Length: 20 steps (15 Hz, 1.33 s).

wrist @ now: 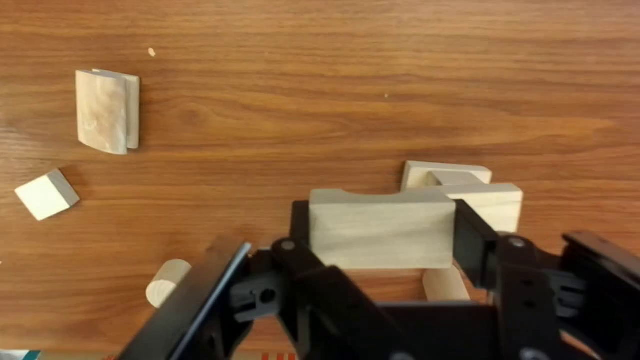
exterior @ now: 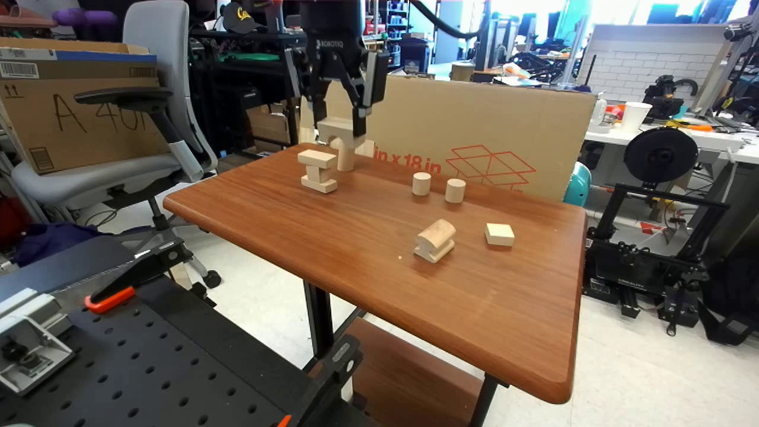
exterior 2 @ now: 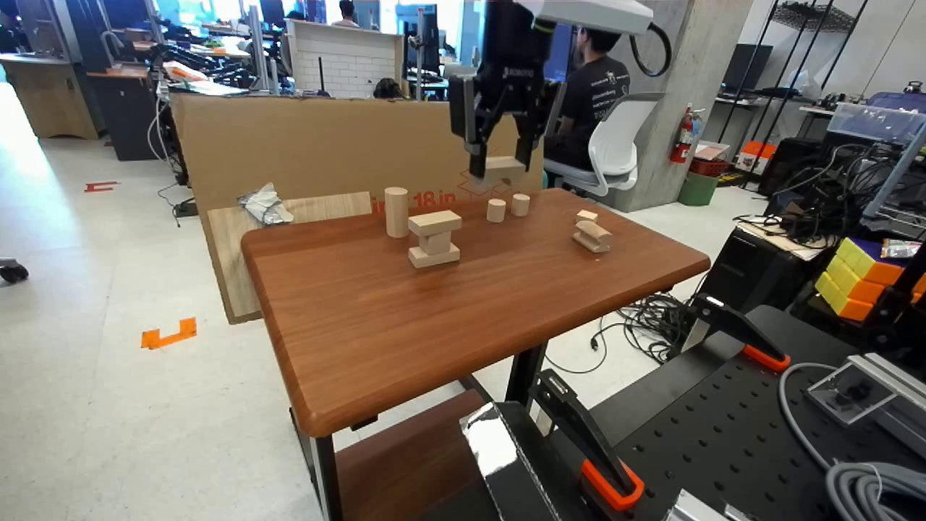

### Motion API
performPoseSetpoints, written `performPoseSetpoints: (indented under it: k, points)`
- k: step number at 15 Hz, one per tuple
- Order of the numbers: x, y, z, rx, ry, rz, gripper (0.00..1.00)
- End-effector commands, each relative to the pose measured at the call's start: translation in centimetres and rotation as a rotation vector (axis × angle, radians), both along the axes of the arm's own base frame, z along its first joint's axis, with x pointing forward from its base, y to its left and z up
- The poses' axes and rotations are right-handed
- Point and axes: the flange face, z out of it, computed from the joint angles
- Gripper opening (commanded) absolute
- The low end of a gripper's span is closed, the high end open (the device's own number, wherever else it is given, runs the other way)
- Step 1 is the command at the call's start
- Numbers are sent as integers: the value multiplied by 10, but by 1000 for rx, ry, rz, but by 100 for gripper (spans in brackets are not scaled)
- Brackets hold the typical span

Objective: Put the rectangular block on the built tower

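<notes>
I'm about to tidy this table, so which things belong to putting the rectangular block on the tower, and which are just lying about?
Belong to the job:
rectangular block, notched, held aloft
hand, gripping it
built tower, three blocks high

Just lying about:
tall cylinder, standing alone
two short cylinders
small squarish block
round-topped grooved block

Rect. block (wrist: 382, 231) & tower (exterior 2: 435, 242) are showing smooth, matt wood; tabletop (exterior: 367, 243) is showing wood grain w/ slight sheen; cardbd panel (exterior: 474, 115) is looking matt; floor (exterior 2: 108, 405) is looking smooth, semi-glossy.
</notes>
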Motion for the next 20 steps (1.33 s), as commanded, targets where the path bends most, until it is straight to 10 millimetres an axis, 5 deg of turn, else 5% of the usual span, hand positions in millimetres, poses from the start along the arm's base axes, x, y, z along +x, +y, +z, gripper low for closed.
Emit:
performPoseSetpoints:
  k: [1, 6, 20]
  points:
    - [3, 24, 30, 13, -14, 5, 43]
    - [9, 47, 28, 15, -3, 27, 43]
    - [30, 69, -4, -13, 96, -37, 43]
